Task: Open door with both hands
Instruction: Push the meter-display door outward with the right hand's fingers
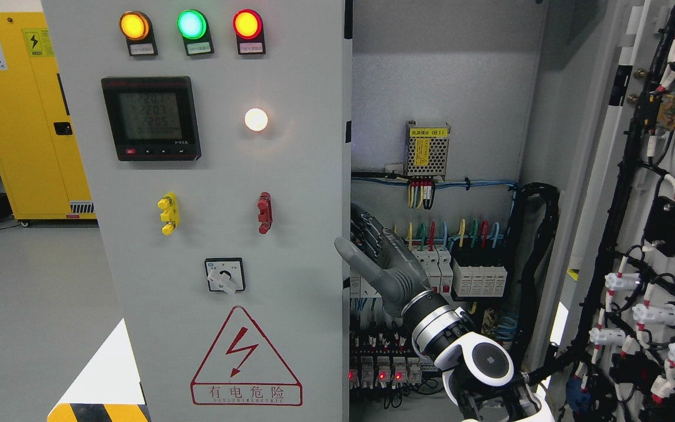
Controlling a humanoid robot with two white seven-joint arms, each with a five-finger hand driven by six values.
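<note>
The left cabinet door (220, 176) is a grey panel with three lamps, a meter, a rotary switch and a red warning triangle; it stands nearly closed. The right door (654, 234) is swung wide, and its inner side with black wiring shows. My right hand (367, 246) comes in from the lower right and sits at the left door's free right edge. Its fingers (370, 225) are stretched out toward the back of that edge, and the thumb (349, 252) lies over the front face. The fingers are spread, not curled. No left arm is visible.
Inside the open cabinet are a power supply (426, 149), rows of breakers (460, 269) with coloured wires, and relays (381, 369) lower down. A yellow cabinet (27, 117) stands at the far left on the grey floor. A black-and-yellow striped edge (97, 412) is at the bottom left.
</note>
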